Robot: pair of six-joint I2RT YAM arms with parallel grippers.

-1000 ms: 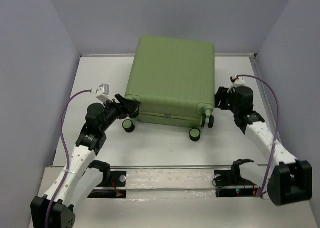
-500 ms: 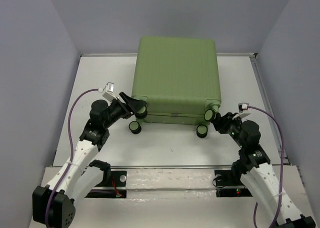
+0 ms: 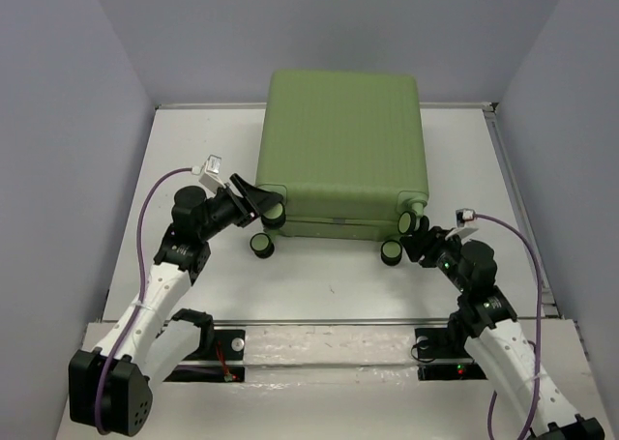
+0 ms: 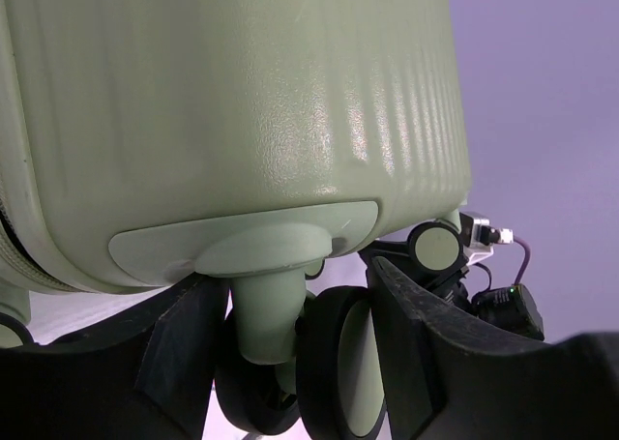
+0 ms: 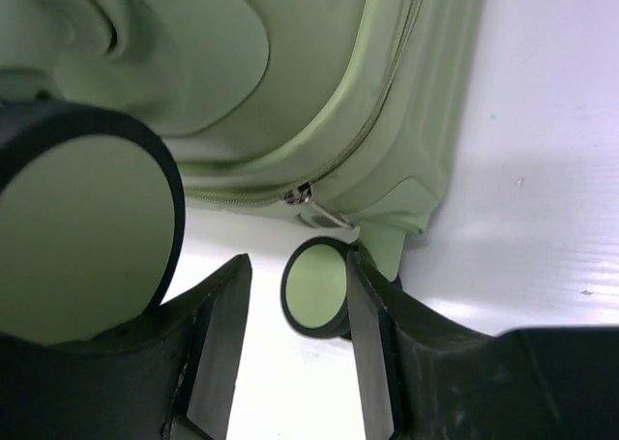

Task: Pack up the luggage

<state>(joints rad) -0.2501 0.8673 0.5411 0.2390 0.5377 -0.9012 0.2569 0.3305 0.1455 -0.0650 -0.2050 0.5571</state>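
The suitcase point(image 3: 338, 150) lies flat and shut on the table point(image 3: 329, 290), with its wheel end facing both grippers. Your left gripper point(image 3: 259, 200) is spread wide around a corner wheel point(image 4: 334, 363) and its stem point(image 4: 263, 319). The wheel sits right between the jaws, and I cannot tell whether the pads touch it. Your right gripper point(image 5: 290, 295) is also spread and holds nothing. A big wheel point(image 5: 82, 237) sits just outside one of its fingers, a farther wheel point(image 5: 317, 287) shows through the gap, and the zipper tab point(image 5: 324, 218) lies just beyond the tips.

The main risk is probably on the left side. If you close on that wheel, it is likely to swivel or roll between the jaws, so any pull may slip off rather than move the case.

A push from one corner alone could spin the suitcase on the smooth table and carry the zipper tab away from your right jaws.

On the right, the tab is small and lies against the seam. If you drive forward a little off line, a finger may wedge between the big wheel and the shell, or the jaws may pinch ribbed plastic instead of the tab.

Line the tab up between the jaws before you close them.
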